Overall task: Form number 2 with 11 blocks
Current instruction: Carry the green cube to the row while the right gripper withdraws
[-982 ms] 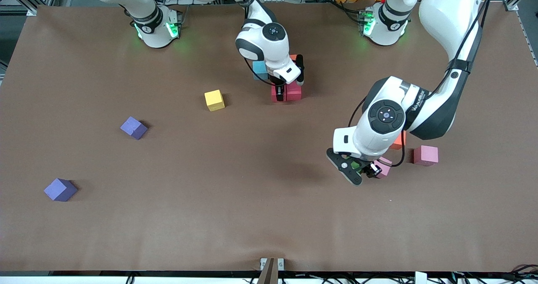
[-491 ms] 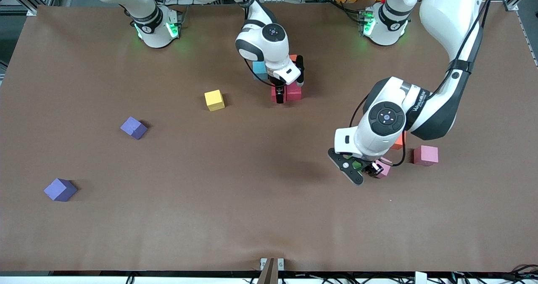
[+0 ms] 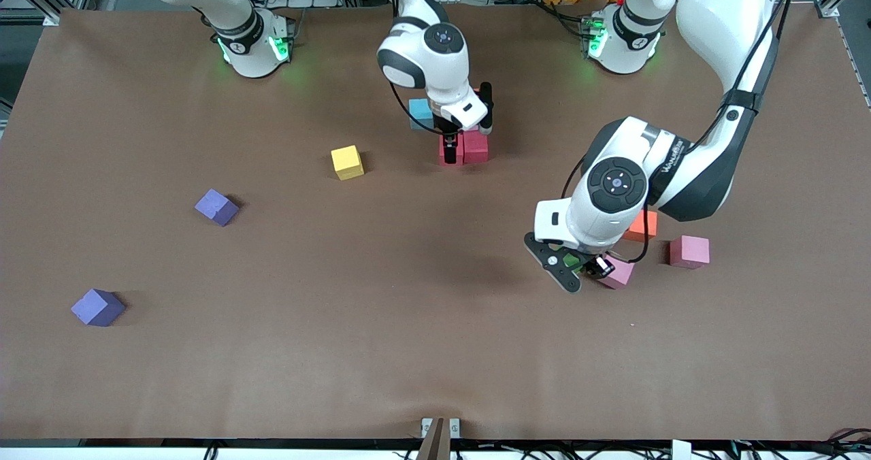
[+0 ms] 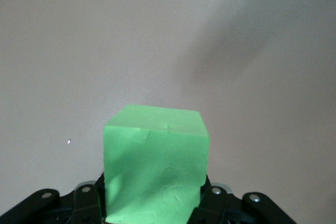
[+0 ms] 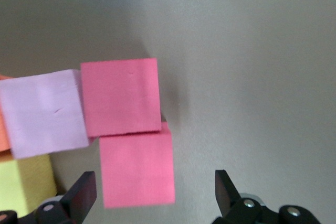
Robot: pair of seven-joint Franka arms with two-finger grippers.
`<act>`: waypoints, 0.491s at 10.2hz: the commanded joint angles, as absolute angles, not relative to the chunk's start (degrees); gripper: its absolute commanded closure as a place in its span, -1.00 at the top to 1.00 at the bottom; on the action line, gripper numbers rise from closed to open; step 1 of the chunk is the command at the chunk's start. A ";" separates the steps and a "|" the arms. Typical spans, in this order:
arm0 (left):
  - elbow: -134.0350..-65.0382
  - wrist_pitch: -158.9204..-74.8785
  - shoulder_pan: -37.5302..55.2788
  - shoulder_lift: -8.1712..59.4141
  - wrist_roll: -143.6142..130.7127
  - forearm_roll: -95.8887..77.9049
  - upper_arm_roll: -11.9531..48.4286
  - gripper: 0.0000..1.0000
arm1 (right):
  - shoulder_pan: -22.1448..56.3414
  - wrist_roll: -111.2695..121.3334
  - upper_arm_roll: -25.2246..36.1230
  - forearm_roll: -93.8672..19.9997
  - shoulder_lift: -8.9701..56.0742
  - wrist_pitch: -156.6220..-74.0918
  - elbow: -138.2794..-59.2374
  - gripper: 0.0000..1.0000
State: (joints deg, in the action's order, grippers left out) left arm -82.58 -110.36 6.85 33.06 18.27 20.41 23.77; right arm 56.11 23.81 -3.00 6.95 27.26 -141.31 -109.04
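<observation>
My left gripper [image 3: 575, 264] is shut on the green block [image 4: 155, 166] and holds it above the table, beside a pink block [image 3: 618, 274]. My right gripper [image 3: 466, 125] is open over two touching red blocks [image 3: 464, 148]. In the right wrist view its fingers [image 5: 79, 195] stand apart on either side of one red block [image 5: 136, 169], clear of it. A blue block [image 3: 420, 113] sits beside the red pair, partly hidden by the right arm. Loose blocks lie around: yellow [image 3: 347, 162], two purple [image 3: 216, 206] [image 3: 97, 307], orange [image 3: 643, 225] and another pink [image 3: 689, 251].
The brown table [image 3: 381, 324] spreads wide toward the front camera. The right arm's wrist covers part of the cluster near the bases. The left arm's wrist hangs over the orange block.
The right gripper opened and rose a little off the red blocks. The left gripper kept hold of the green block and drifted slightly toward the bases, uncovering more of the orange block.
</observation>
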 commanded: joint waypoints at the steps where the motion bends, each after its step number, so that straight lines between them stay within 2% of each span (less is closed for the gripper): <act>1: -83.41 -109.34 7.12 31.90 18.46 19.16 24.16 -0.85 | 54.24 24.78 -3.52 5.98 22.42 -140.71 -112.93 1.00; 3: -83.50 -109.34 7.73 32.60 19.07 19.42 24.26 -0.86 | 53.01 24.52 -3.52 5.98 18.39 -138.80 -114.25 1.00; 5: -83.76 -109.34 8.52 33.57 18.46 19.42 24.26 -0.86 | 50.20 20.51 -3.52 5.89 12.51 -131.35 -114.61 1.00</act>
